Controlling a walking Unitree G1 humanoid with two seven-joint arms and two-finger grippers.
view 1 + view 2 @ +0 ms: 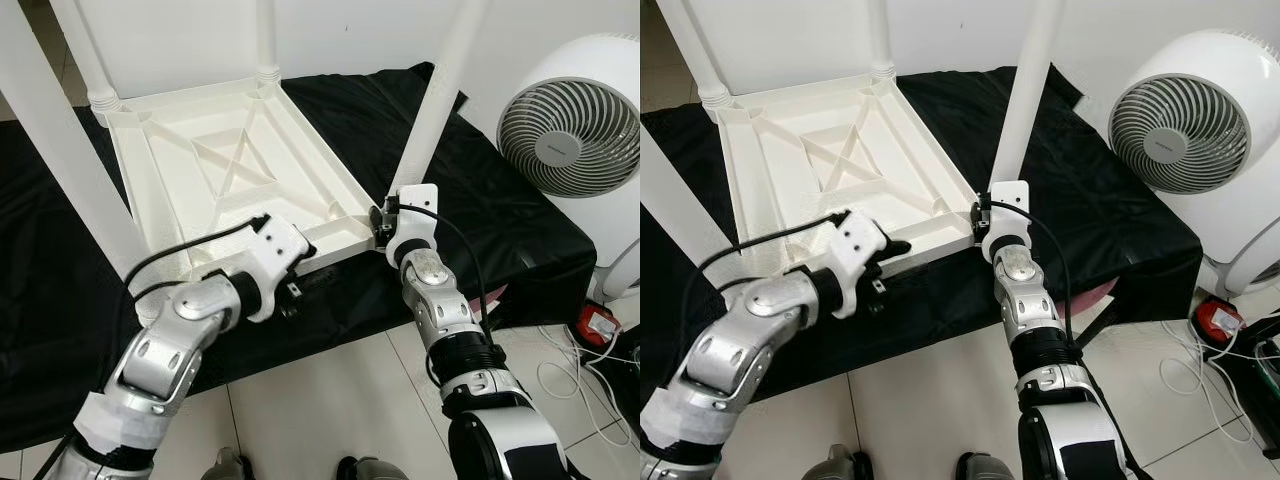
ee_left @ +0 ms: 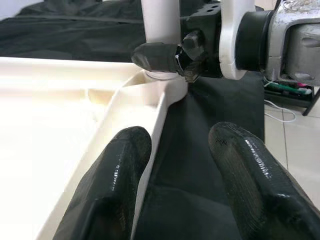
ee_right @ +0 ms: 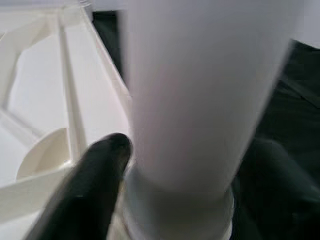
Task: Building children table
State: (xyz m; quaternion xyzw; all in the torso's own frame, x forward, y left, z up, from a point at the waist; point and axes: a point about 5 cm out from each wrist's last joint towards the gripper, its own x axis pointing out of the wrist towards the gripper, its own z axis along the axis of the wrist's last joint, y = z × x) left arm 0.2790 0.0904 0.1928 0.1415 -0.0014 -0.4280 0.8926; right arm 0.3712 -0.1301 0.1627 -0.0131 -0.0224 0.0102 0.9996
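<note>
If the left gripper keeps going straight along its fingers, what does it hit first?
The left gripper straddles the tabletop rim, pointing along it. Straight ahead, it would likely meet the right gripper clamped on the corner leg first; depth is uncertain.

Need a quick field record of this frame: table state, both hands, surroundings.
table: tabletop upside down on black cloth, legs pointing up
left hand: open, fingers straddling the tabletop's near rim
right hand: shut on near-right leg, at its base by the corner socket
nearby: white fan at right, cables on tiled floor
</note>
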